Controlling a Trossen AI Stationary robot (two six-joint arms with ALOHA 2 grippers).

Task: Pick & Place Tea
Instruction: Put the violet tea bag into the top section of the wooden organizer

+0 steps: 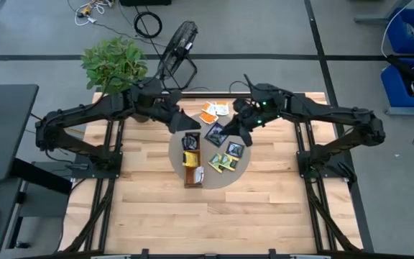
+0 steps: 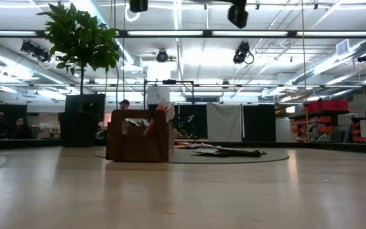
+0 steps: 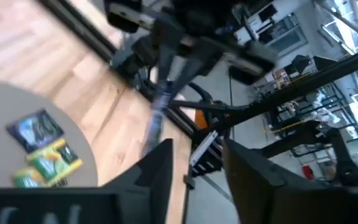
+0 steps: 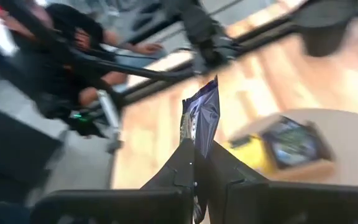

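Dark-blue sachet (image 4: 201, 115) sits pinched upright in your right gripper (image 4: 196, 163); other tea (image 1: 225, 160) lies below it. Your left gripper (image 3: 194, 168) hangs spread, empty.

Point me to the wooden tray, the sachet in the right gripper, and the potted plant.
wooden tray (image 1: 192, 171), high view, its long body on the round mat.
dark blue sachet (image 4: 202, 111), right wrist view, upper half above the gripper.
potted plant (image 1: 113, 63), high view, leaves.

Dark blue sachet (image 4: 202, 112) upright, pinched
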